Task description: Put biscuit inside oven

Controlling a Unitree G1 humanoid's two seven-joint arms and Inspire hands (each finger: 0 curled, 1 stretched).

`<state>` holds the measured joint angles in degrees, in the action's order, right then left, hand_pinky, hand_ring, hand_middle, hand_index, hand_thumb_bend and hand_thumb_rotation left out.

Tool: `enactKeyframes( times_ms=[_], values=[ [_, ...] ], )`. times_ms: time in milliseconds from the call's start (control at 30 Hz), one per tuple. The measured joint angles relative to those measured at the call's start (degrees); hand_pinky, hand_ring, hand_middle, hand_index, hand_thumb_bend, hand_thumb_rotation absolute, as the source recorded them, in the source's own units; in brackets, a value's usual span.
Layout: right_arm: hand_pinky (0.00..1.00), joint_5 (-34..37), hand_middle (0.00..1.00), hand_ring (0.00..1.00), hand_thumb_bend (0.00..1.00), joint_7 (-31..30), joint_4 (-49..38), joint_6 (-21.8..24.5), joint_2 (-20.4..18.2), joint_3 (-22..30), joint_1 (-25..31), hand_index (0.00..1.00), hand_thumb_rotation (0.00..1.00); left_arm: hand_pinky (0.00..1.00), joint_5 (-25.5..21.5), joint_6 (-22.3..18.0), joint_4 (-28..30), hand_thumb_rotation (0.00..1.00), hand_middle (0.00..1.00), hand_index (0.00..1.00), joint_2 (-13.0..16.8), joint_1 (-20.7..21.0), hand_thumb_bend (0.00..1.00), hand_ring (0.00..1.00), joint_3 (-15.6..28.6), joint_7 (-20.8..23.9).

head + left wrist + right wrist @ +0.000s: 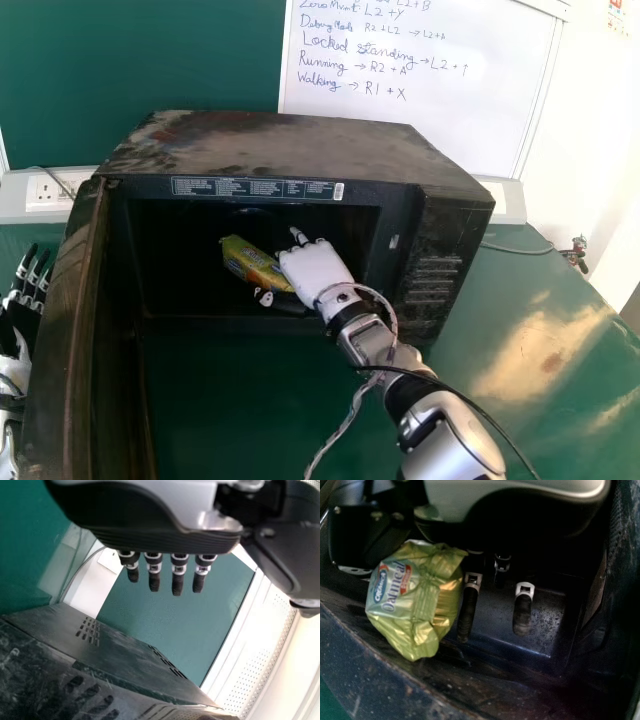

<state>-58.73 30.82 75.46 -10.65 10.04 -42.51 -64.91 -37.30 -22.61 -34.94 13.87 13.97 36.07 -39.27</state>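
Observation:
The yellow-green biscuit packet [252, 264] is inside the black oven [290, 150], tilted, at the left side of my right hand [317, 272]. That hand reaches through the open front, its thumb along the packet's lower edge. In the right wrist view, the packet [415, 597] is pinched between the thumb side and the nearest finger of my right hand [467, 607]; the thumb is mostly hidden. Other fingers point down, apart from the packet. My left hand [12, 365] is at the far left, outside the oven door, fingers straight; the left wrist view shows the left hand [177, 577] too.
The oven door [65, 350] stands open at the left, between my left hand and the cavity. The oven's vented right side wall [435, 270] rises beside my right forearm. A whiteboard [420, 90] and a wall socket [50, 192] are behind the oven. Cables hang from my right arm.

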Motion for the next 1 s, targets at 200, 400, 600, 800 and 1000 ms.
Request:
enactKeyframes(
  times_ms=[200, 400, 600, 800, 1000],
  values=[
    [0.21, 0.5, 0.48, 0.31, 0.53, 0.7, 0.0, 1.1, -0.4, 0.0, 0.0, 0.49, 0.00, 0.19, 0.0, 0.0, 0.0, 0.00, 0.65, 0.84, 0.0, 0.0, 0.17, 0.49, 0.0, 0.1],
    [0.28, 0.7, 0.49, 0.42, 0.53, 1.6, 0.0, 2.3, -0.5, 0.0, 0.0, 0.49, 0.01, 0.17, 0.0, 0.1, 0.1, 0.00, 0.65, 0.83, 0.0, 0.0, 0.17, 0.47, 0.0, 0.1],
    [0.32, 1.4, 0.58, 0.49, 0.83, 1.4, 0.0, 2.9, -0.8, 0.0, 0.0, 0.67, 0.36, 0.16, 0.1, 0.1, 0.3, 0.00, 0.65, 0.83, -0.1, -0.1, 0.16, 0.48, 0.0, 0.3],
    [0.38, 1.7, 0.63, 0.55, 0.94, 0.3, -0.1, 5.8, -1.3, -0.3, 0.0, 0.69, 0.60, 0.02, 0.0, 0.4, 0.5, 0.00, 0.64, 0.84, -0.1, -0.1, 0.15, 0.45, 0.0, 0.4],
    [0.44, 1.5, 0.70, 0.60, 0.99, -0.8, -0.1, 7.6, -1.5, -1.3, -0.2, 0.73, 0.75, 0.08, 0.0, 0.4, 0.4, 0.00, 0.63, 0.83, -0.1, -0.1, 0.15, 0.44, 0.0, 0.4]
  ],
)
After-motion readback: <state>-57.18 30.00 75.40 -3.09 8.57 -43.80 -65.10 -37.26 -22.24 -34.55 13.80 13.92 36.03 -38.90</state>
